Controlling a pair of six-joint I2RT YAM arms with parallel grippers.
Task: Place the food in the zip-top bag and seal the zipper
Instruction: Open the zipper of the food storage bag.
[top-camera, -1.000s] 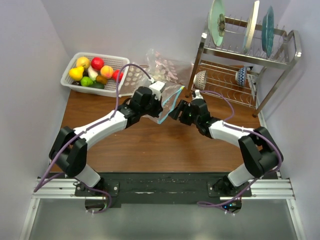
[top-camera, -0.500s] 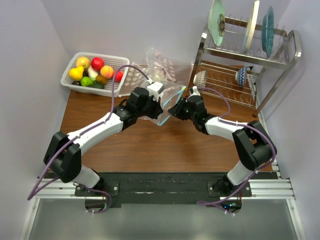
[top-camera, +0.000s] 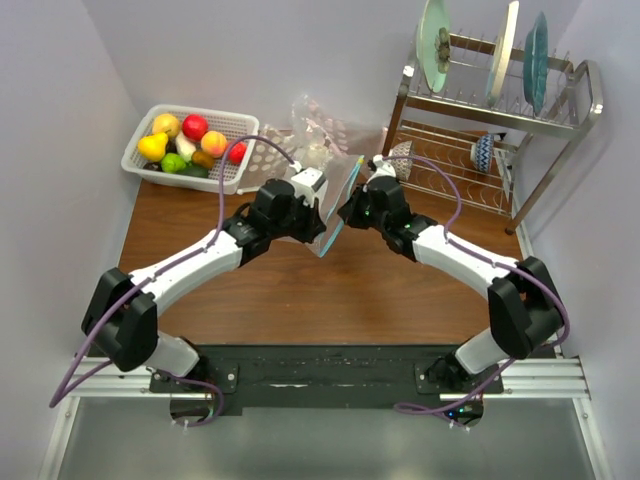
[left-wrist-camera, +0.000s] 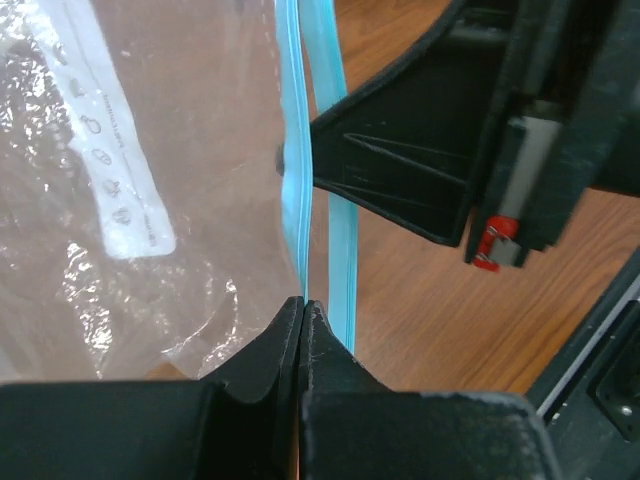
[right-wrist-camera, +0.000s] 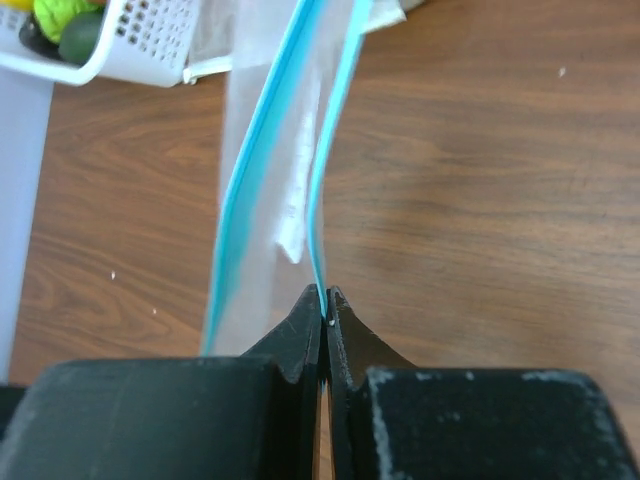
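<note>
Clamping one zip-top bag (left-wrist-camera: 190, 170) between them, left gripper (left-wrist-camera: 303, 300) and right gripper (right-wrist-camera: 325, 303) each pinch one of two zipper (right-wrist-camera: 262, 140) strips.

Pale lilac walls (top-camera: 260, 50) enclose a brown wooden table (top-camera: 330, 300).

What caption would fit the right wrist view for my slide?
Right hand shut on one light-blue zipper strip of the clear zip-top bag, the other strip standing apart, wooden table behind.

The left arm (top-camera: 190, 265) and right arm (top-camera: 460, 258) angle inward. The left gripper (left-wrist-camera: 303, 300) and right gripper (right-wrist-camera: 325, 293) face each other closely, each clamped on the zipper (left-wrist-camera: 297, 150).
</note>
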